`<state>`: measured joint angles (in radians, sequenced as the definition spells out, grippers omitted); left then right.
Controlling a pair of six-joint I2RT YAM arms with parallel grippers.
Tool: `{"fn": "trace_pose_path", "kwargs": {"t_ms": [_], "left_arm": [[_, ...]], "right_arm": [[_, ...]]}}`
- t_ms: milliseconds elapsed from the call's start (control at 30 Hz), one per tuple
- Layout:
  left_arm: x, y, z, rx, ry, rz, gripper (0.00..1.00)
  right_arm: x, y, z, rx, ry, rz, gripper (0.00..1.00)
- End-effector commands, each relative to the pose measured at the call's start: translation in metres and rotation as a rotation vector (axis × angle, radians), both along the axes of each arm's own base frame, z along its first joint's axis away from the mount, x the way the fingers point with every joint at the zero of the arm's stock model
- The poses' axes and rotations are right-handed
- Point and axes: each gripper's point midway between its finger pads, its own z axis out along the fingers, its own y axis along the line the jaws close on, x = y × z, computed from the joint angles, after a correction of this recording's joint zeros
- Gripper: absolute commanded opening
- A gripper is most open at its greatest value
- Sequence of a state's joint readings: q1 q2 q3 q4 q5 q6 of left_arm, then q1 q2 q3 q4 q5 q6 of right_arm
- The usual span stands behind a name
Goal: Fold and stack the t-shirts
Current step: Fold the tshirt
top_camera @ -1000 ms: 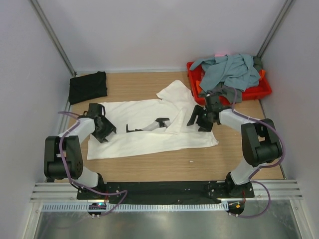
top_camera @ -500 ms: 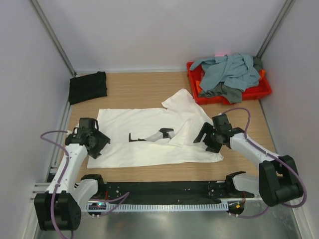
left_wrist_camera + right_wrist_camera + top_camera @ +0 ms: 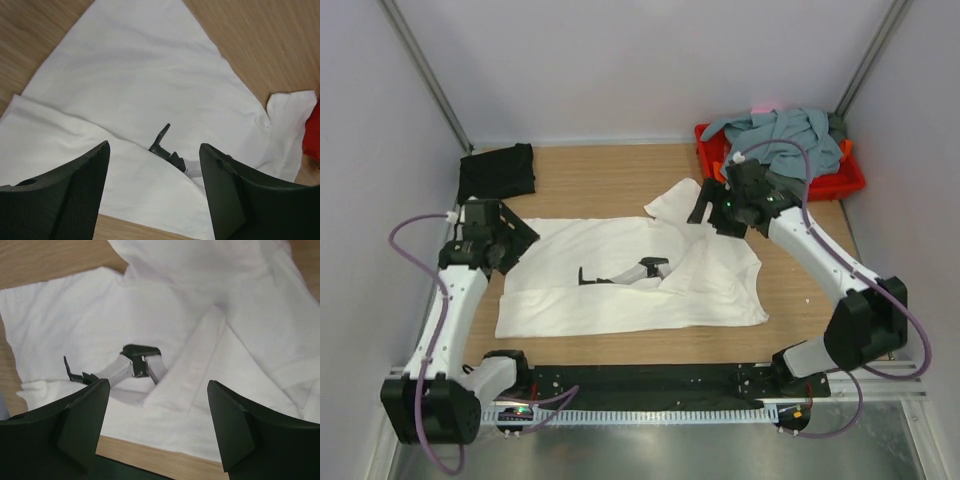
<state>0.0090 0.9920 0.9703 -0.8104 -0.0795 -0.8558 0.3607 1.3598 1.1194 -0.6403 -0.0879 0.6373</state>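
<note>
Top external first, Ben: where is the white shirt?

Ben: Flat on the counter, between the two arms. Its long axis runs left to right, and the near strip looks doubled over. One sleeve sticks out toward the far edge on the right side, with rumpled cloth just below it.

Ida: And the claws?

Ben: Both released, nothing in them. The left claw hangs over the shirt's far left corner; the left wrist view looks past its spread fingers onto white cloth with a small dark shape on it. The right claw hovers above that loose sleeve, and the right wrist view shows a folded flap beneath it.

Ida: So which arm takes what?

Ben: My guess is that each takes its own end, since the shirt lies crosswise between them. The sleeve is plainly nearer the right claw and well apart from the left one, so tucking it in would be the right arm's job. Then both could pinch the far edge and bring it toward the near edge, across the short axis.

Ida: The other shirts?

Ben: A black shirt sits folded in the far left corner. A grey-blue shirt is heaped in the red tray at far right. There is also a small dark shape mid-shirt; I cannot tell what it is.
</note>
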Motion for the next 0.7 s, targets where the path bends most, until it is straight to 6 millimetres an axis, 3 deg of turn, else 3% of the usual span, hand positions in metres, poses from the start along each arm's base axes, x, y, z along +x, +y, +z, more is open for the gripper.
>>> {"fn": "trace_pose_path", "kwargs": {"t_ms": [0,33,67,100,167,200,233,267,300,333,367,400,433,500,667], "left_arm": [[0.028,-0.037,-0.054,-0.117,0.083,-0.119,0.73],[0.036,-0.039,-0.062,-0.119,0.085,-0.125,0.72],[0.039,-0.038,-0.085,-0.118,0.145,-0.119,0.71],[0.038,-0.038,-0.098,-0.113,0.174,-0.120,0.71],[0.041,-0.029,-0.125,-0.076,0.238,-0.085,0.71],[0.040,-0.024,-0.135,-0.051,0.270,-0.067,0.71],[0.038,-0.019,-0.143,-0.030,0.299,-0.054,0.71],[0.034,-0.014,-0.156,-0.010,0.353,-0.042,0.71],[0.029,-0.004,-0.164,0.012,0.386,-0.017,0.71],[0.025,0.000,-0.169,0.016,0.409,-0.007,0.71],[0.020,0.007,-0.175,0.022,0.432,0.003,0.71],[0.015,0.023,-0.181,0.038,0.456,0.047,0.72],[0.006,0.028,-0.187,0.044,0.479,0.065,0.72],[0.001,0.035,-0.189,0.035,0.471,0.108,0.72],[-0.007,0.047,-0.183,0.062,0.468,0.151,0.73]], "right_arm": [[0.050,0.010,0.003,-0.095,-0.030,0.062,0.85],[0.074,0.016,0.026,-0.108,-0.091,0.081,0.85],[0.082,0.016,0.025,-0.135,-0.071,0.086,0.85],[0.113,0.017,0.027,-0.186,-0.088,0.067,0.85],[0.133,0.017,0.023,-0.244,-0.082,0.086,0.85],[0.154,0.022,0.039,-0.247,-0.133,0.084,0.85],[0.169,0.020,0.013,-0.298,-0.095,0.078,0.85],[0.178,0.020,0.003,-0.332,-0.084,0.093,0.85],[0.196,0.024,0.020,-0.330,-0.141,0.088,0.85],[0.206,0.021,-0.010,-0.386,-0.089,0.090,0.85],[0.214,0.019,-0.015,-0.415,-0.092,0.097,0.85],[0.228,0.022,0.001,-0.416,-0.145,0.090,0.85],[0.235,0.020,-0.025,-0.455,-0.109,0.091,0.85],[0.251,0.023,-0.019,-0.460,-0.155,0.083,0.86],[0.273,0.031,-0.044,-0.446,-0.193,0.064,0.88]]}}
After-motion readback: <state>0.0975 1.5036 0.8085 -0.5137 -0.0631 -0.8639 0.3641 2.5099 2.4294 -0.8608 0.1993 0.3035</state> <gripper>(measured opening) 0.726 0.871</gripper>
